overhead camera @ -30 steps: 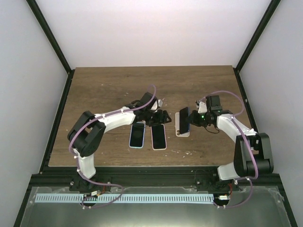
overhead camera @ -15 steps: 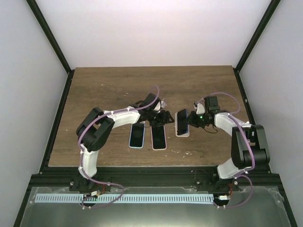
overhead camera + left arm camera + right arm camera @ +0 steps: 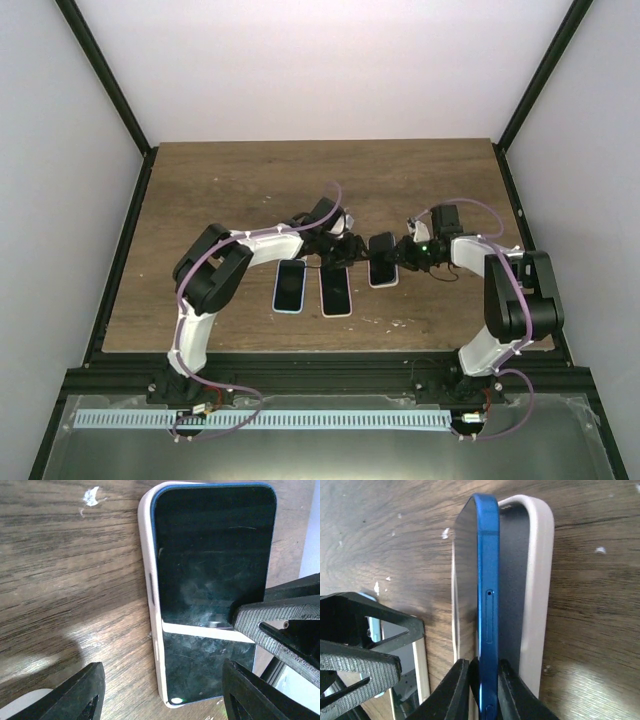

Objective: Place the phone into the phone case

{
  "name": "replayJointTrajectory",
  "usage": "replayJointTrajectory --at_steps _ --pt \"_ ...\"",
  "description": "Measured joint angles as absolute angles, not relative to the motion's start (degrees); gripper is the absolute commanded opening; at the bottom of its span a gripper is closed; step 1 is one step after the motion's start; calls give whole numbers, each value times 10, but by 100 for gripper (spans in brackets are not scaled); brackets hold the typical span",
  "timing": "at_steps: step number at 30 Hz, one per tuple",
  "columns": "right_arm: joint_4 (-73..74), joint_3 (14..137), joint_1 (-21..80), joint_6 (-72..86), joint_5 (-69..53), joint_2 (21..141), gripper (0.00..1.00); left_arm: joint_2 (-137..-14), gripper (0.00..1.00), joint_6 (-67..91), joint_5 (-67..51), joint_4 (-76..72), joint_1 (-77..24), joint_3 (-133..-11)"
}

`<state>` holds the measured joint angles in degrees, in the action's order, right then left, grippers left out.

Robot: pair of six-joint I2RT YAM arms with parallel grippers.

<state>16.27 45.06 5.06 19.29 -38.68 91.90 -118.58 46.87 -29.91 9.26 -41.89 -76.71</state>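
Two hands had closed in on the off-white phone case [image 3: 537, 580] on the wooden worktop [image 3: 220, 180]: the right hand [image 3: 487, 680] pinched the blue-edged black phone [image 3: 487, 580], now tipped lower, one long edge seated; the left hand [image 3: 162, 695], spread, hovered at the case's 9 o'clock, seemingly ready to press

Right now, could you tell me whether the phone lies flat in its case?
No, the right end effector holds the phone tipped up on edge, with the hollow of the case showing beside it.
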Motion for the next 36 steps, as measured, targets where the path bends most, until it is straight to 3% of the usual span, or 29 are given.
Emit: replayJointTrajectory --at_steps 4,8,17,29,36 --pt "162 451 51 193 -372 927 18 -1195 64 476 -303 91 -419 -767" --pt "166 451 51 192 -353 927 28 -1202 63 479 -307 90 -419 -770" --pt "190 451 54 193 -304 908 40 -1208 61 483 -314 82 -420 -776" --pt "205 456 54 190 -262 885 20 -1220 58 491 -318 76 -420 -787" --pt "202 456 54 189 -257 901 20 -1228 57 493 -321 73 -420 -793"
